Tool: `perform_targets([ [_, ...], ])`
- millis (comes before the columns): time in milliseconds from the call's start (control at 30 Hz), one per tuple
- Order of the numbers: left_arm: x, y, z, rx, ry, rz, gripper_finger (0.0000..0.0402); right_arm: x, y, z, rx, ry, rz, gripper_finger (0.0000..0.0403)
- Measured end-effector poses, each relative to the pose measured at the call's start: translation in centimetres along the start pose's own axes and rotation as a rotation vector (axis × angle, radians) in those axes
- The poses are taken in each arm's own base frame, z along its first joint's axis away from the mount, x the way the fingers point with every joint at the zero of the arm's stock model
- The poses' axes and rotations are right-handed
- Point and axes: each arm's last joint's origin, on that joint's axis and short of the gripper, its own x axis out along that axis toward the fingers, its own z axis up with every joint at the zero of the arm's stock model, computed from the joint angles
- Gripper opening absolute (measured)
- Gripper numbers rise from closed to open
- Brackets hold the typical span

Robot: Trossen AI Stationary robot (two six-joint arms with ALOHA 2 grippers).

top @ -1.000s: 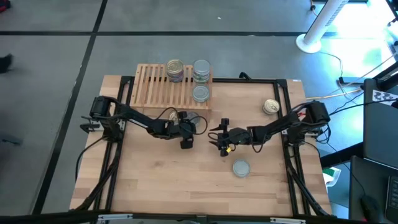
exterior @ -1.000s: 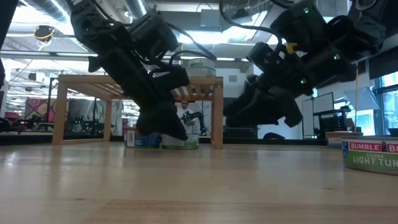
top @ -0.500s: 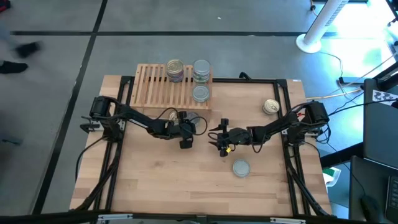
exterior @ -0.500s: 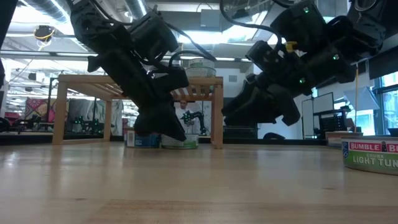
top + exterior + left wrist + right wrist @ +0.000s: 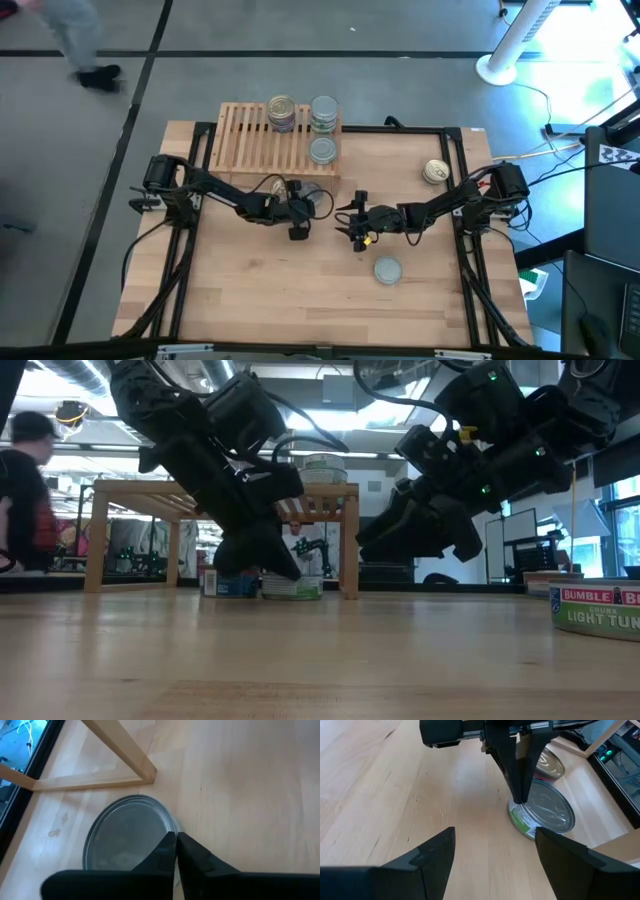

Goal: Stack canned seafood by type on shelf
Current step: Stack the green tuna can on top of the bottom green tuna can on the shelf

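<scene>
The left end effector [image 5: 176,840] has snapped shut beside the silver-lidded can [image 5: 127,835], nudging it slightly. A person [image 5: 25,495] has walked into the room behind the table.

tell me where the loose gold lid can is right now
In the high view the gold-lidded can sits alone on the table's right side, by the right arm's base.

Between the left gripper [image 5: 303,205] and the right gripper [image 5: 352,219] only a narrow gap of bare table [image 5: 260,290] stays free. Beside the shelf [image 5: 262,140] leg a silver can [image 5: 543,815] blocks the way; the near table half is wide open, except one can [image 5: 388,269]
</scene>
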Motion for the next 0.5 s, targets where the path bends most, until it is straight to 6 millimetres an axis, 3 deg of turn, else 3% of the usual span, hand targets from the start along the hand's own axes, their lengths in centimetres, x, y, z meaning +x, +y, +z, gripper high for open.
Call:
perform_targets([
  [333,-0.1,-0.3,0.2,-0.07,-0.025,-0.011,0.0002,0.2,0.2,-0.3,-0.084,0.007,0.002,0.0273],
  [500,-0.4,-0.8,0.3,-0.103,-0.035,-0.024,0.0001,1.4,0.7,-0.8,-0.123,0.043,0.015,0.0273],
])
